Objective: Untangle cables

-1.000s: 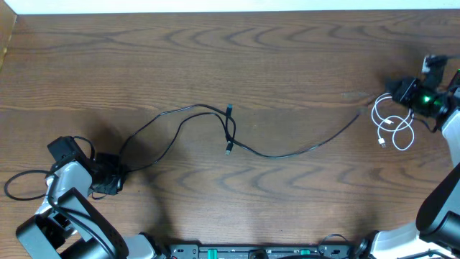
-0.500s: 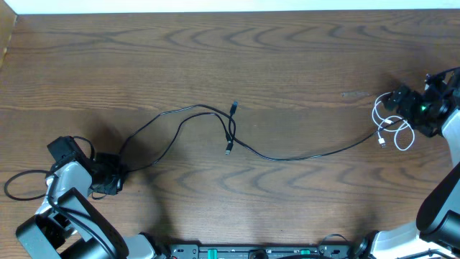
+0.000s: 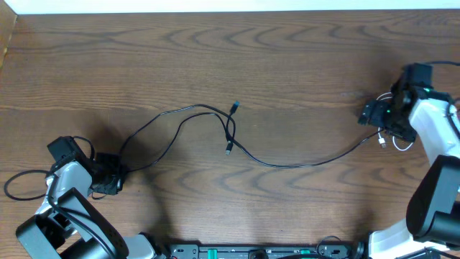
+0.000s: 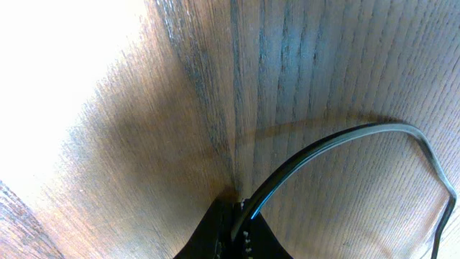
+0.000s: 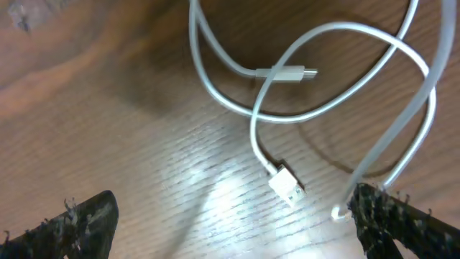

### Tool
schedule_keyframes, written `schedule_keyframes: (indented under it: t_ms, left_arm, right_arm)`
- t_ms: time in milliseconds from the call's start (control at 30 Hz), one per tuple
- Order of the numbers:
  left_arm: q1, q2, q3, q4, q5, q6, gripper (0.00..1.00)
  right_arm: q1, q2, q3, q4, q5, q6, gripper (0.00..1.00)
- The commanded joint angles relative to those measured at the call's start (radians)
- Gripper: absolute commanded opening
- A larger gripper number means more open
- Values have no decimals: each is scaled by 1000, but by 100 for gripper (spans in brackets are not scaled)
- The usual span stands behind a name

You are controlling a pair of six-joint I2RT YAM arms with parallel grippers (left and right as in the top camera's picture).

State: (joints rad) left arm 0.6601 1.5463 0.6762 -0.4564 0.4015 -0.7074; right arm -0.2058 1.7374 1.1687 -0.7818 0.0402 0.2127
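The left hand is pinching the limp black cables, knotted mid-tabletop. The right hand is hovering, spread, over the looped white cable far right. The cords are looking light and floppy, best taken near a plug.

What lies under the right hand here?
The white cable lies looped on the table below the open right hand, both plug ends showing. From overhead, the hand covers most of it.

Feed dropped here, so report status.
Left hand shut on black cable, twisted mid-table. Right hand open over white cable.
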Motion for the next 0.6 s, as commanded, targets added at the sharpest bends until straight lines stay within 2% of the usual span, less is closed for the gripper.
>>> schedule_keyframes:
  t_ms: [0, 67, 133, 167, 200, 233, 300, 367, 400, 533, 567]
  left_arm:
    - [-14, 23, -18, -6, -74, -9, 7]
    - [-25, 23, -18, -5, -75, -9, 8]
    - [-35, 23, -18, -3, -81, -9, 7]
    - [-39, 23, -18, -1, -83, -9, 8]
    - [-40, 23, -18, 1, -82, -9, 8]
    - [-40, 23, -18, 2, -82, -9, 8]
    - [-40, 23, -18, 1, -82, -9, 8]
    - [-40, 23, -18, 1, -82, -9, 7]
    - [-40, 23, -18, 1, -82, -9, 8]
    - [-40, 23, -18, 2, -82, -9, 7]
    - [-40, 23, -18, 1, -82, -9, 7]
  right_arm:
    - [65, 2, 110, -8, 62, -112, 99]
    - [97, 2, 140, -9, -32, -231, 92]
    - [129, 2, 161, -21, -264, -364, 90]
    - [141, 3, 167, -33, -388, -399, 89]
    - [149, 6, 169, -45, -428, -391, 89]
    - [153, 11, 174, -62, -418, -359, 90]
    - [153, 28, 178, -110, -312, -257, 99]
    - [140, 55, 180, -182, -196, -177, 99]
    - [124, 93, 200, -278, -159, -157, 99]
    - [100, 186, 295, -500, -158, -99, 99]
    - [95, 227, 353, -600, -158, -83, 99]
